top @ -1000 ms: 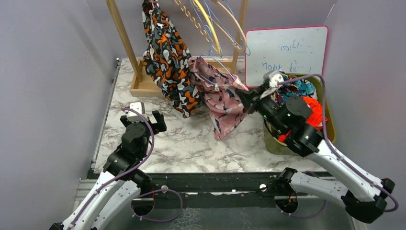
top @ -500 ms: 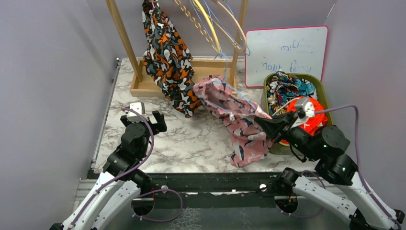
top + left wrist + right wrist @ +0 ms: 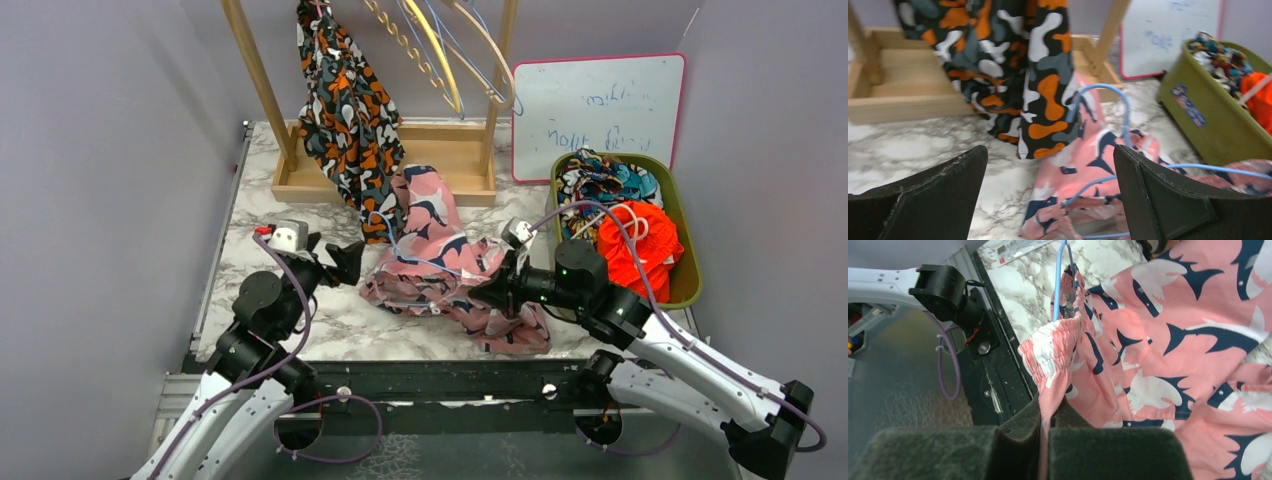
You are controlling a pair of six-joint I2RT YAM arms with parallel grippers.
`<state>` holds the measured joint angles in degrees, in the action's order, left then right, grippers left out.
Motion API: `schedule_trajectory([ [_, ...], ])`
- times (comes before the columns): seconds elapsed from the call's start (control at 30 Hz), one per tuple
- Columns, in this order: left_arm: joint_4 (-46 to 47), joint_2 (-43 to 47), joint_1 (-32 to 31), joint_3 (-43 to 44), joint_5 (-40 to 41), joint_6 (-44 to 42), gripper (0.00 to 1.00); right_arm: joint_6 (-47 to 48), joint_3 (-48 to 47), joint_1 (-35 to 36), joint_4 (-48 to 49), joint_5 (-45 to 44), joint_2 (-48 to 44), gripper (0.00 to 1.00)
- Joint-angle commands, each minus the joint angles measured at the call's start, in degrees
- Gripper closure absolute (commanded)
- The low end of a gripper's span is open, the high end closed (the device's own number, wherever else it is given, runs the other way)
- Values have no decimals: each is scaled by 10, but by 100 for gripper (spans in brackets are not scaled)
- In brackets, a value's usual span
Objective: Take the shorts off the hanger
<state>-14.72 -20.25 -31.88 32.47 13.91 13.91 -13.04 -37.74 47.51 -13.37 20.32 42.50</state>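
Clenched tight, the right gripper (image 3: 1044,427) pinches the gathered elastic waistband of the pink print shorts (image 3: 430,262) between its dark pads. Only the right wrist view shows this bite plainly; from above, the pinched waistband is hard to make out. The shorts lie crumpled on the marble table (image 3: 270,200), near its front edge and between the two arms. A blue wire hanger (image 3: 1099,86) is with them. In the left wrist view its loop rises out of the fabric, and in the right wrist view a straight run of the wire meets the waistband just above the grip.

Released and spread wide, the left gripper (image 3: 335,262) holds nothing and points at the pink heap from just beside its left edge. Its own camera frames the hanger loop between the two fingers.

Behind the heap, the blotch-print shorts (image 3: 345,120) in black, orange and white hang from the wooden rack (image 3: 440,160), their lower hem touching the pink fabric. The overhead view alone shows several bare hangers (image 3: 440,50) on the rail. At the right stands a green bin (image 3: 688,270) holding bright orange shorts (image 3: 640,245) and multicolour shorts (image 3: 600,180). A whiteboard (image 3: 600,110) leans against the wall behind it.
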Motion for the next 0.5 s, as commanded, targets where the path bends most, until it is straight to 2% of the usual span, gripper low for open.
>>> schedule_trajectory([
  [0.0, 93, -11, 3, -22, -177, -25, 1, -23, 0, 0, 101, 67, 29, 99],
  [0.1, 108, -53, 3, -18, -242, -16, 1, -35, 3, 0, 127, 93, 54, 99],
  [0.2, 103, -101, 4, -8, -273, -5, 1, -41, 6, 0, 147, 106, 69, 99],
  [0.3, 106, -122, 8, -6, -265, 14, 3, -42, 6, 0, 153, 111, 82, 99],
  [0.47, 102, -113, 18, -17, -224, 30, 18, -43, 7, 0, 160, 116, 97, 99],
])
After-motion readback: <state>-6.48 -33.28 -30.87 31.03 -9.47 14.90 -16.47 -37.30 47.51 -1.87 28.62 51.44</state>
